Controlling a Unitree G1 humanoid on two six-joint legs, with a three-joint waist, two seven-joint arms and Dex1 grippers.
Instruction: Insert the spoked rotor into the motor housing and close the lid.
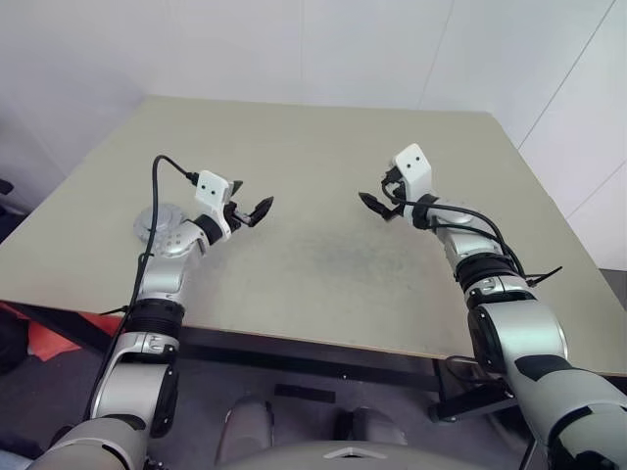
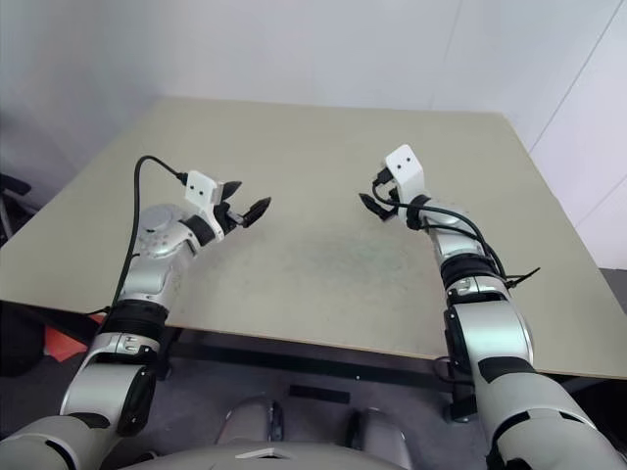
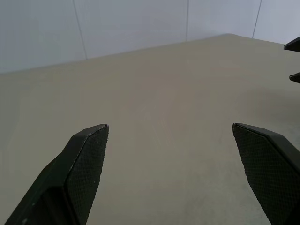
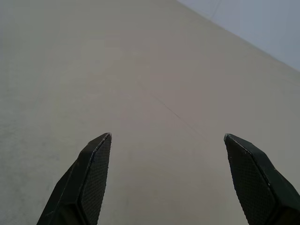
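The near edge of the table (image 1: pixel 323 338) runs across the lower part of the left eye view, from the left margin down to the right. Just past it both arms reach over the top. The left gripper (image 1: pixel 250 211) hangs left of centre with its two black fingers spread apart and nothing between them. The right gripper (image 1: pixel 377 203) hangs right of centre, likewise spread and empty. The two point toward each other across a wide bare stretch of beige tabletop in the middle of the frame.

In the left wrist view the fingers (image 3: pixel 79 173) stand wide over bare table surface, and the tips of the other gripper show at the right margin.

At the left of the left eye view, close to the table's left edge and partly hidden behind the left forearm, lies a round grey metal piece (image 1: pixel 155 221); which of the parts it is I cannot tell. It sits behind and to the left of the left gripper, apart from its fingers.

Farther off, the tabletop runs bare to its far edge in the upper frame, where a pale wall (image 1: pixel 313 49) rises.
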